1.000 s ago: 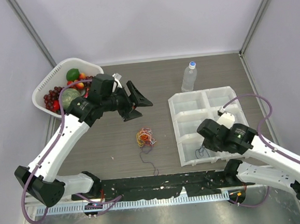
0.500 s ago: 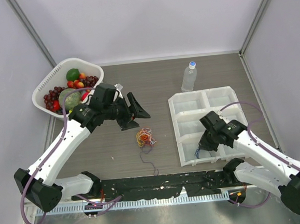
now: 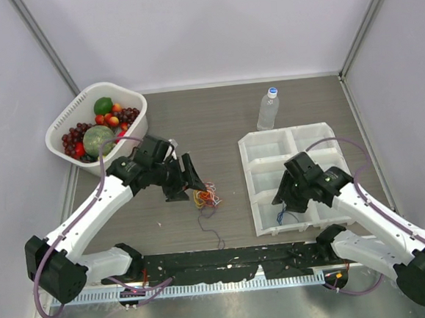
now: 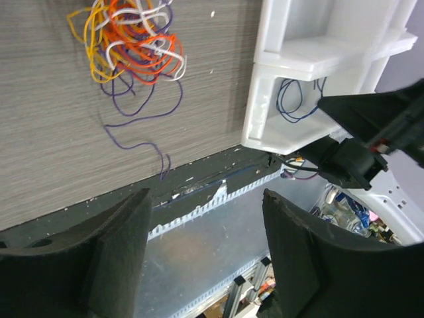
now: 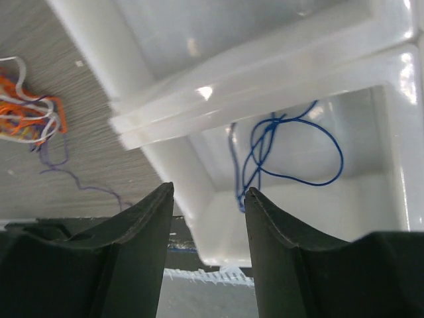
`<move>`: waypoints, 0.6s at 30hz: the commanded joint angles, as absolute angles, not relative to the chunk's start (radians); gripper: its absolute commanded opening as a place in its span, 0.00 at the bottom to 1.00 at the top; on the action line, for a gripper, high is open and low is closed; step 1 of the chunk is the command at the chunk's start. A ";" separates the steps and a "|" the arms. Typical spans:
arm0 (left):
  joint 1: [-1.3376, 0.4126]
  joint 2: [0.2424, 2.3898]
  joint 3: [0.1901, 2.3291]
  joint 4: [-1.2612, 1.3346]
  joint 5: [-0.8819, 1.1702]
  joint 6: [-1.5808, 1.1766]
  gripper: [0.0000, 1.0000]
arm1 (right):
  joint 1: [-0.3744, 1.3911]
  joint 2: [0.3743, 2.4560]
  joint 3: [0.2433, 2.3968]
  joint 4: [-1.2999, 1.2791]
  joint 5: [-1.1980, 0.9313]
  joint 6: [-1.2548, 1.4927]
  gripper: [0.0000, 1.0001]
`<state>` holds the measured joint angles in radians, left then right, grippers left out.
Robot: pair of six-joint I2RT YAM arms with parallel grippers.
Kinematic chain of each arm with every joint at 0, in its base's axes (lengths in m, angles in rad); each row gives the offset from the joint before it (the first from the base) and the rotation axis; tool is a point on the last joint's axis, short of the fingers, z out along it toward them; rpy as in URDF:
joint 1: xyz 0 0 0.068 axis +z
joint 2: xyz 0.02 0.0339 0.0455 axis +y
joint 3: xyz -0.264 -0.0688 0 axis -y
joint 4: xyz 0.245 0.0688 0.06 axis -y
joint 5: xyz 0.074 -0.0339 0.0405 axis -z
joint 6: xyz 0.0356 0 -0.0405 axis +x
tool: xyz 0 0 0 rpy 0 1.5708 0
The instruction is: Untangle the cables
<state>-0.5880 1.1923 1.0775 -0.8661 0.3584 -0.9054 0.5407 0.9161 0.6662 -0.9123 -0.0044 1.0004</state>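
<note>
A tangle of orange, yellow, white and red cables (image 3: 206,196) lies on the table, with a purple cable (image 3: 212,229) trailing toward the near edge. In the left wrist view the tangle (image 4: 136,46) sits at top left. My left gripper (image 3: 187,183) hovers just left of it, open and empty (image 4: 205,252). One blue cable (image 3: 283,214) lies loose in the near-left compartment of the white tray (image 3: 291,131). My right gripper (image 3: 284,199) hangs over that compartment, open (image 5: 209,199), with the blue cable (image 5: 285,156) just beyond its fingertips.
A white basket (image 3: 68,115) of fruit stands at the back left. A clear bottle (image 3: 267,109) with a blue cap stands behind the tray. A black strip (image 3: 228,259) runs along the near table edge.
My right gripper has gone from shut to open above the blue cable in the tray. The left gripper has swung down and closer to the tangle, its jaws slightly narrower.
</note>
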 commanded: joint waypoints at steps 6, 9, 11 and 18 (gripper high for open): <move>-0.591 1.184 0.896 -0.715 0.341 -0.873 0.51 | 0.538 0.859 0.873 -0.821 -0.173 0.678 0.55; -0.591 1.209 0.826 -0.652 0.333 -0.873 0.47 | 0.541 0.905 0.861 -0.628 -0.305 0.698 0.55; -0.592 1.238 0.798 -0.608 0.340 -0.868 0.47 | 0.552 0.952 0.847 -0.509 -0.342 0.739 0.55; -0.617 1.362 0.785 -0.514 0.273 -0.707 0.64 | 0.633 1.138 0.902 -0.322 -0.371 0.766 0.55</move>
